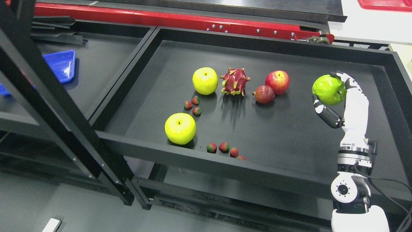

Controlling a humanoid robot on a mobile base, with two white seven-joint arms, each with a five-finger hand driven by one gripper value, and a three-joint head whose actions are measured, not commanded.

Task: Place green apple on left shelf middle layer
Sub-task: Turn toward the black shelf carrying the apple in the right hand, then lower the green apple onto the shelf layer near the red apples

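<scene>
My right hand (334, 96) is shut on a green apple (329, 90) and holds it at the right side of the black tray (289, 135). The thumb curls under the apple and the fingers wrap over its top right. The arm comes up from the lower right corner. A black shelf frame (48, 96) stands at the left, with a dark shelf layer (96, 64) behind it. My left arm is out of view.
In the tray lie two yellow apples (205, 80) (180, 128), a dragon fruit (234, 82), a red apple (277, 82), a dark red fruit (264, 94) and several strawberries (224, 147). A blue tray (61, 66) sits on the left shelf.
</scene>
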